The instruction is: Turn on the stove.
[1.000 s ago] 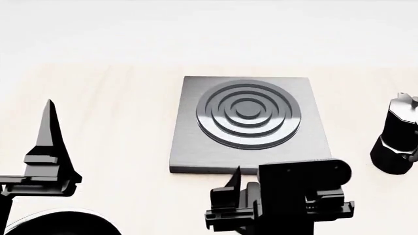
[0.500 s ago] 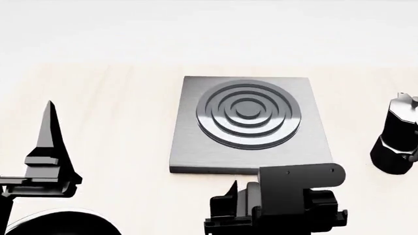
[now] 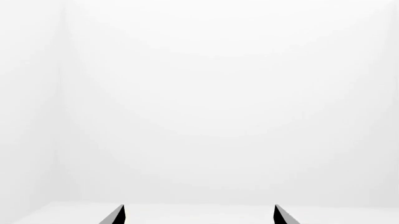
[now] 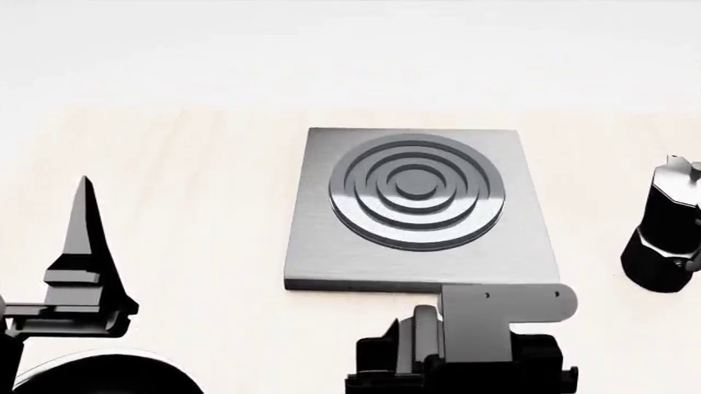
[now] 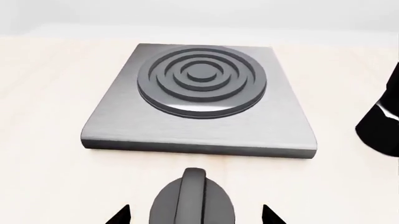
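Observation:
The stove [image 4: 416, 205] is a flat grey metal slab with a raised ring burner, lying mid-table; it also shows in the right wrist view [image 5: 199, 98]. Its round grey knob [image 5: 193, 198] with a raised ridge lies on the table just before the slab's front edge. My right gripper [image 5: 194, 215] is open, with one fingertip on each side of the knob and apart from it. In the head view the right gripper [image 4: 422, 328] hides part of the knob. My left gripper [image 4: 85, 217] is open and empty, pointing up at the left; its wrist view [image 3: 199, 215] shows only white wall.
A black moka pot [image 4: 662, 238] stands right of the stove and shows at the edge of the right wrist view [image 5: 381, 121]. A black frying pan [image 4: 98, 376] lies at the near left under my left arm. The pale wooden table [image 4: 197, 180] ends at a white wall.
My right gripper has sunk lower and drawn nearer to me in the head view, down around the knob. My left gripper has dropped very slightly.

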